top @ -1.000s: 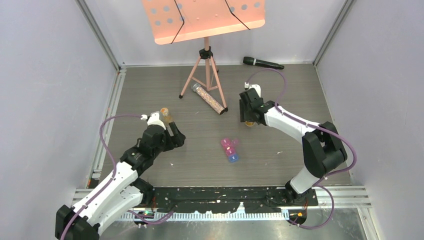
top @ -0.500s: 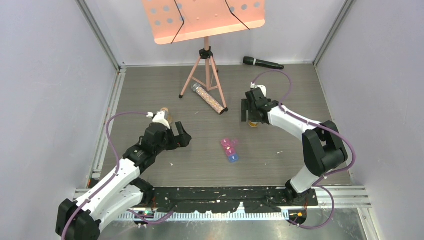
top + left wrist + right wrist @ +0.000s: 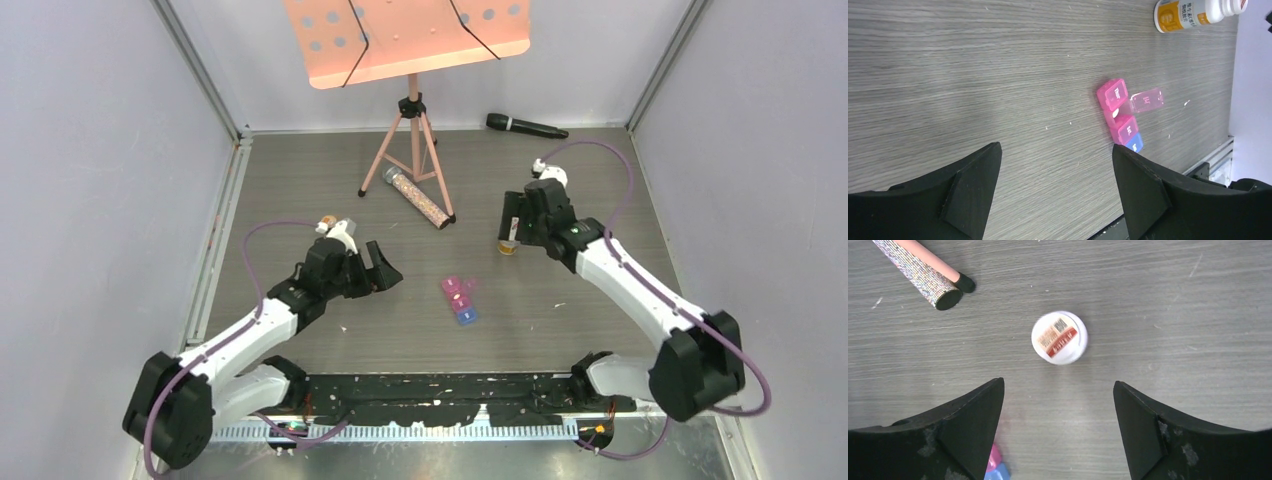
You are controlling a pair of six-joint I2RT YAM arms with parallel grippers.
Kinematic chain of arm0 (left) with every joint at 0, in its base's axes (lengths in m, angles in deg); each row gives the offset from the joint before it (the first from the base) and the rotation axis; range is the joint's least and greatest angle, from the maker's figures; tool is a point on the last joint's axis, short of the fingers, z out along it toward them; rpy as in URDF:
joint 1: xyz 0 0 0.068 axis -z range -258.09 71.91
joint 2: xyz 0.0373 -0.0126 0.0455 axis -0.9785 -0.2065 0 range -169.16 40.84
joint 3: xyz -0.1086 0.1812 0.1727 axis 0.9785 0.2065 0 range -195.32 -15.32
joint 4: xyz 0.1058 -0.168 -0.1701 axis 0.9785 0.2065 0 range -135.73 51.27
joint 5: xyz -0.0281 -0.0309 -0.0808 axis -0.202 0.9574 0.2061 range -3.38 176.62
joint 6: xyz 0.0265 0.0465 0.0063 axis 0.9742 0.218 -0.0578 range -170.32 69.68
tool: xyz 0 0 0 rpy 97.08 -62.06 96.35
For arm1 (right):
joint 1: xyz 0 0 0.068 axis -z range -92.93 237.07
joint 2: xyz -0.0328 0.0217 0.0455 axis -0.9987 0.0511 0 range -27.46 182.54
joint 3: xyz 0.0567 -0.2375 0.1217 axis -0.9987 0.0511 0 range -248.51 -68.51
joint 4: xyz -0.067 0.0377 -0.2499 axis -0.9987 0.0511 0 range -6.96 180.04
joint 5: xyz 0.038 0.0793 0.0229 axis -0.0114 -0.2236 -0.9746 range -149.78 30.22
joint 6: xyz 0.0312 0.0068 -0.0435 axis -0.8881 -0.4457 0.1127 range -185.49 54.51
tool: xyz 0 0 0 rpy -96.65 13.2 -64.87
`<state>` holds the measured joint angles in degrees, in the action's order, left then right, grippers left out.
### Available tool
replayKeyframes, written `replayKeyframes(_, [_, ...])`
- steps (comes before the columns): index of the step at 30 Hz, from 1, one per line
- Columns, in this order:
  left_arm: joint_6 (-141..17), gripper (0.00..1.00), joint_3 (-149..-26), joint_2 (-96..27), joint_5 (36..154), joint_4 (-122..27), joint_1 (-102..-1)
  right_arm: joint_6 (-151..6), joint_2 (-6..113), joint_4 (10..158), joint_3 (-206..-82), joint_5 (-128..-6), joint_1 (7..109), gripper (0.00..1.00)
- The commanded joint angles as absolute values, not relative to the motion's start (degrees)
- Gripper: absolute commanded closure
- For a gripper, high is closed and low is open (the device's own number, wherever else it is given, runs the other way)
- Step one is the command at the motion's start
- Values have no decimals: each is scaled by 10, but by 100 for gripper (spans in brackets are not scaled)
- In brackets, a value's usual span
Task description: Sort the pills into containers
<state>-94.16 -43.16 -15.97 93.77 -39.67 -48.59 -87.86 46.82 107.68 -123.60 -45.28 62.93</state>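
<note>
The containers (image 3: pixel 459 298) are a short strip of pink, purple and blue boxes at the table's middle. In the left wrist view the containers (image 3: pixel 1120 112) have the middle lid (image 3: pixel 1147 99) flipped open. My left gripper (image 3: pixel 388 270) (image 3: pixel 1056 150) hangs open to their left, holding nothing. A white-capped orange pill bottle (image 3: pixel 508 247) (image 3: pixel 1059 337) stands upright just ahead of my open, empty right gripper (image 3: pixel 512 228) (image 3: pixel 1058 385). The same bottle (image 3: pixel 1193 12) shows at the top right of the left wrist view. A white pill shows in the open middle box.
A pink music stand's tripod (image 3: pixel 410 150) stands at the back. A clear tube of speckled beads (image 3: pixel 420 200) (image 3: pixel 918 270) lies by its leg. A black microphone (image 3: pixel 527 126) lies at the far right. A small orange object (image 3: pixel 326 220) sits behind my left wrist.
Both grippers have opened wider. My left gripper has moved right, toward the containers. The right gripper has drawn back to the right, leaving the bottle standing free.
</note>
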Motion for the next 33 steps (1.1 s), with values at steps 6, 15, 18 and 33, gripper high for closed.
replayKeyframes(6, [-1002,18,-449,-272,995,-545,-455,-958,325,1116,-1133,-531,641,32])
replayKeyframes(15, [-1065,23,-486,-455,1010,-709,-398,-1012,315,1030,-1025,-645,641,42])
replayKeyframes(18, [-1090,27,-491,-509,1009,-773,-393,-1022,347,1005,-1008,-658,641,44])
replayKeyframes(33, [-1116,52,-515,-564,991,-737,-366,-1040,450,899,-979,-699,641,53])
